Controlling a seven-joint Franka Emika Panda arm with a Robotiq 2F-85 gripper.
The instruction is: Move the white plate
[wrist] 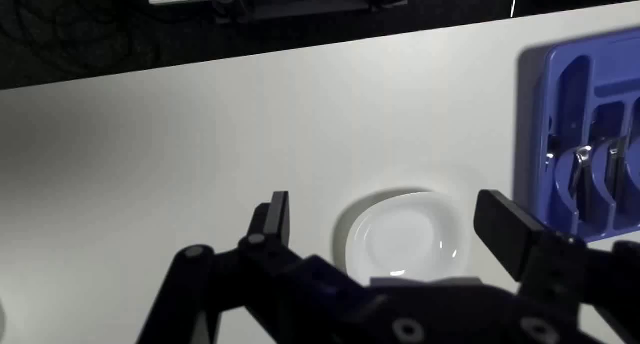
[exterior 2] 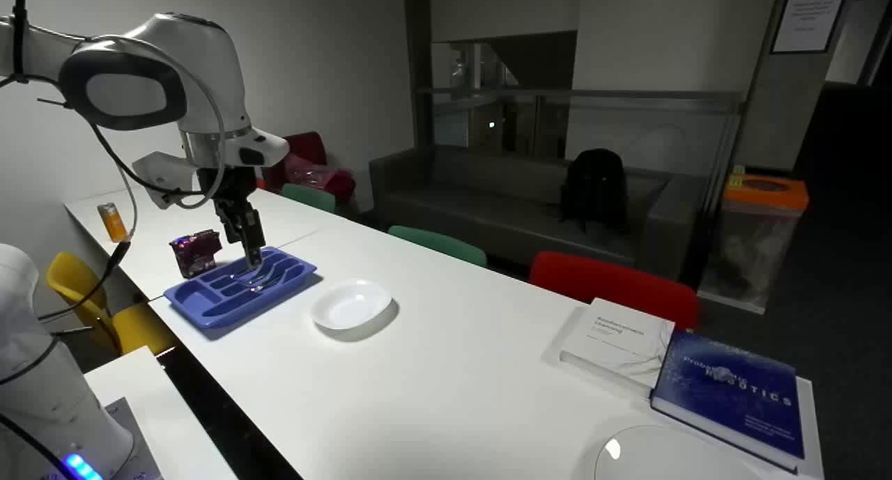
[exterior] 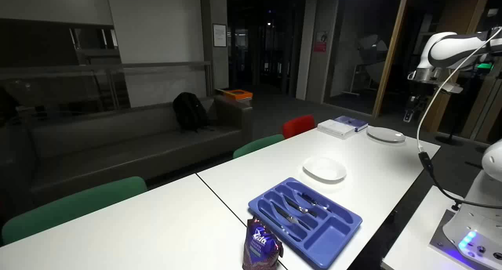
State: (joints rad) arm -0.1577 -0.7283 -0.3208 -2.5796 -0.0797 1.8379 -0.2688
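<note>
The white plate is small, square with rounded corners and shallow with a raised rim. It lies upright on the white table in both exterior views (exterior: 324, 169) (exterior 2: 350, 304). In the wrist view the plate (wrist: 402, 236) appears between the fingers, its near edge hidden by the gripper body. My gripper (wrist: 385, 204) is open and empty, its fingers wide apart and pointing down. In both exterior views the gripper (exterior: 408, 114) (exterior 2: 254, 257) hangs in the air well above the table, apart from the plate.
The blue cutlery tray (exterior: 329, 240) with cutlery lies beside the plate, also in the wrist view (wrist: 546, 134). A purple packet (exterior: 261, 246) stands by it. A flatter white oval disc (exterior: 386, 134), a white book (exterior 2: 617, 337) and a blue book (exterior 2: 728, 396) lie at the other end.
</note>
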